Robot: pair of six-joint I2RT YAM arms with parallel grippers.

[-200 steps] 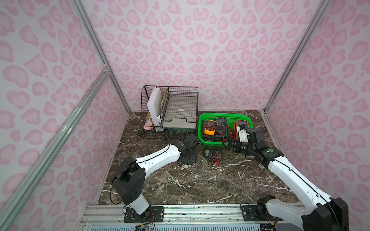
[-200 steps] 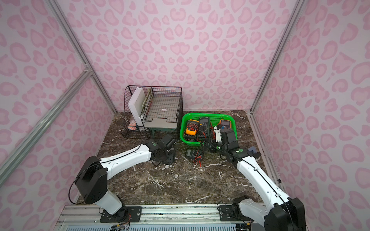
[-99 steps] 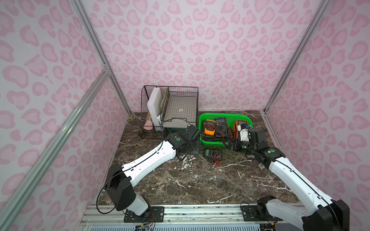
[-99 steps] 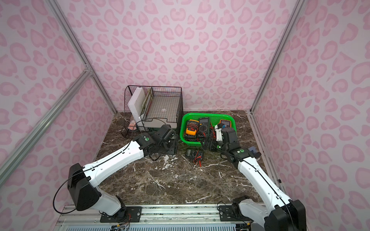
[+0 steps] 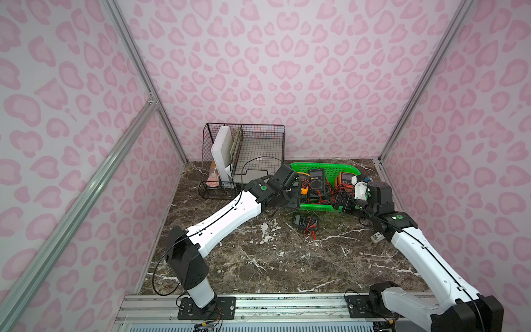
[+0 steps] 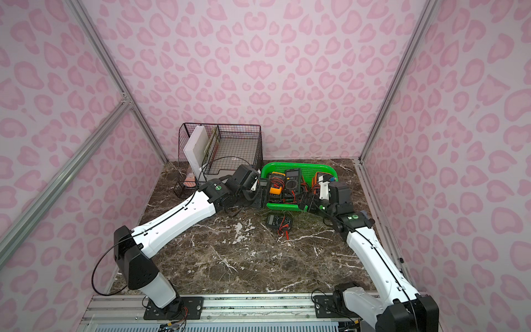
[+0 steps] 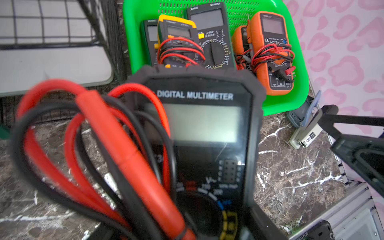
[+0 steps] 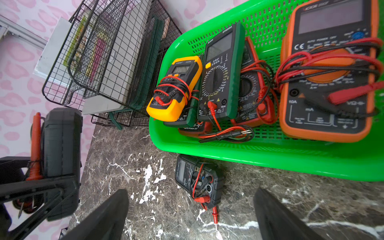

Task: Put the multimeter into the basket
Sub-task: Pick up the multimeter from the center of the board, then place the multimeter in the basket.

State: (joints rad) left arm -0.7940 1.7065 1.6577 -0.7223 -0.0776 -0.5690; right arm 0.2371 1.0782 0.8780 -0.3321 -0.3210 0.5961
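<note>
left gripper (image 5: pixel 293 197) is clamped on the black digital multimeter (image 7: pixel 204 124) at the 9 o'clock rim of the green basket (image 5: pixel 316 207); it should clear the rim, keep the looped leads (image 7: pixel 99 145) off the meters (image 7: pixel 209 41) inside, then lower gently; right gripper (image 8: pixel 191 193) gapes empty at 5 o'clock

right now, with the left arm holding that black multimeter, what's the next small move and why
Probably ease the left gripper forward over the green basket's rim before opening. It is shut on the black multimeter, which in the left wrist view looks short of the rim, over the table.
</note>
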